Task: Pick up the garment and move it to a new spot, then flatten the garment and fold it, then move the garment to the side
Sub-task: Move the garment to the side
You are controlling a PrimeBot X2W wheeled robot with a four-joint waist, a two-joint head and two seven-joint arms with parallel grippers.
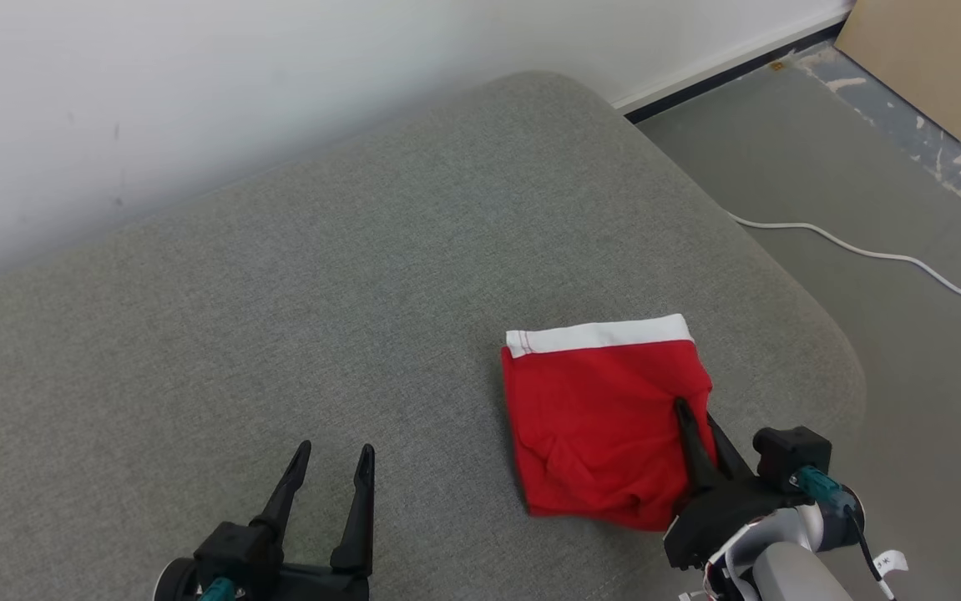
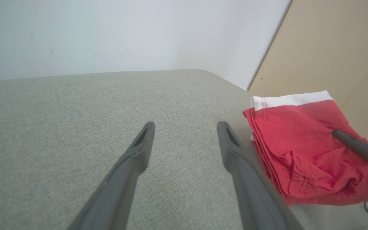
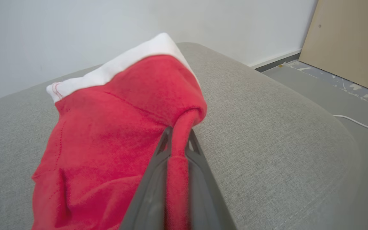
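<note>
1. Your right gripper (image 1: 695,415) has its jaws clamped together on a pinch of red cloth at the right-hand border of the garment (image 1: 597,417). The right wrist view shows the fabric drawn up in a ridge between the two fingers.
2. The garment lies folded into a compact, nearly square packet on the grey cushion (image 1: 363,250), close to the cushion's right edge and towards its near right corner. Its white waistband (image 1: 597,335) runs along the packet's far side.
3. The relation that matters is this: almost all of the packet spreads to the left of, and beyond, the pinch. Any pull therefore drags it from one border, not from its middle.
4. Your left gripper (image 1: 336,451) hangs with its jaws wide apart and empty above the near part of the cushion. It is well apart from the garment, on the packet's left, so the right arm is the nearer one by far.
5. The fold looks finished, so I judge the move aside to be what remains.
6. Little cushion is left to the right, while plenty lies bare to the left.
</note>
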